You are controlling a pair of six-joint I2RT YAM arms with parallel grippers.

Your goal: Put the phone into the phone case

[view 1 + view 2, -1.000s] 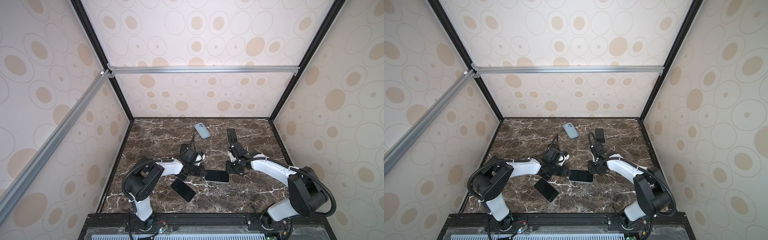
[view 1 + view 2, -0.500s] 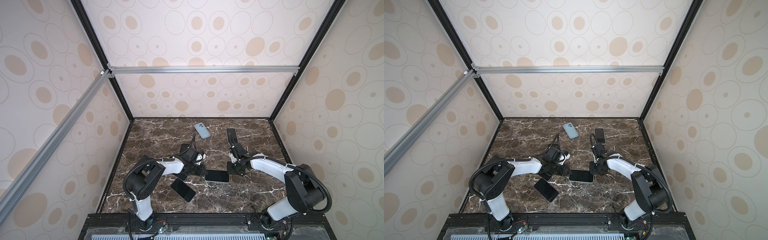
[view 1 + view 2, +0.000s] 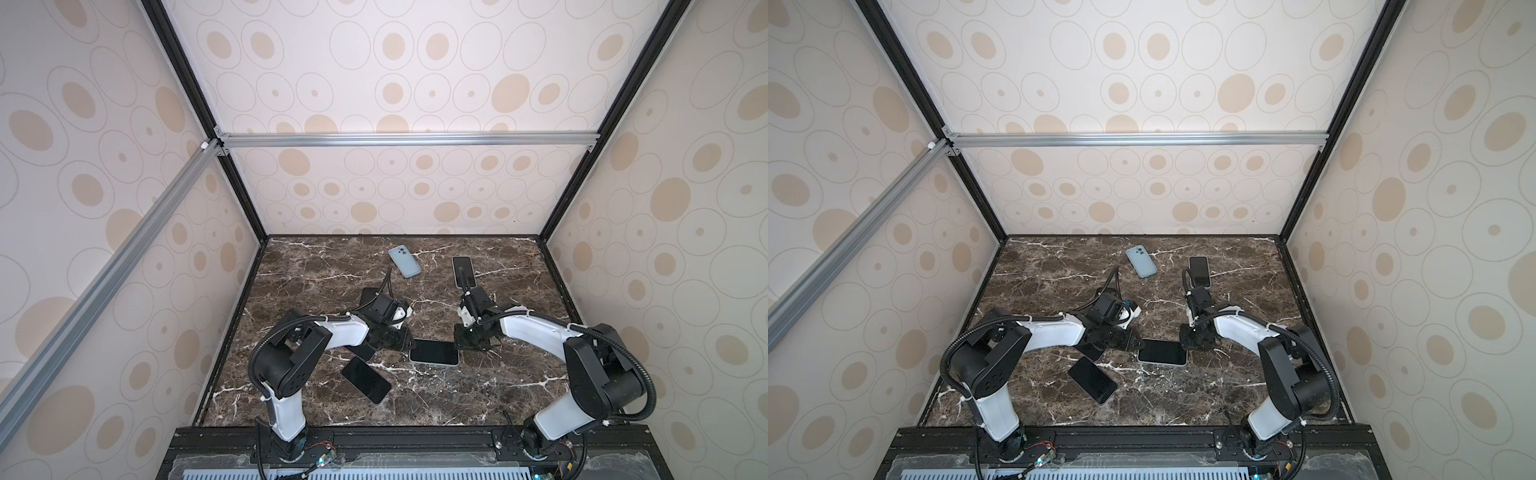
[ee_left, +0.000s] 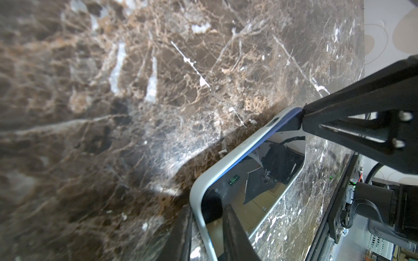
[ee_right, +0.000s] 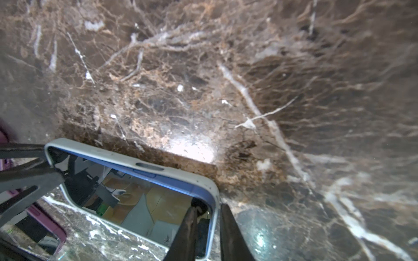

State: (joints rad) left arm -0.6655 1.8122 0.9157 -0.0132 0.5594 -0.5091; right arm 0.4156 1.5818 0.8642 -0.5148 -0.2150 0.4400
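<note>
Hidden: left gripper (image 3: 405,340) partly covered handsets (image 3: 363,353).
Grip: it and right gripper (image 3: 459,343) narrow, pinching phone case (image 4: 195,198) ends.
Room: counter (image 3: 478,395) open at 6 o'clock.

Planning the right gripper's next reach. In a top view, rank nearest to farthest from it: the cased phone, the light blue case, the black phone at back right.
From the right gripper:
1. cased phone, centre, in its grip.
2. black phone, back right.
3. light blue case, back centre.

Front-right tabletop (image 3: 498,395) open; cased phone (image 3: 434,352) fills centre; loose phone (image 3: 365,380) blocks front-left; purple case (image 5: 36,212) seemingly near them.
</note>
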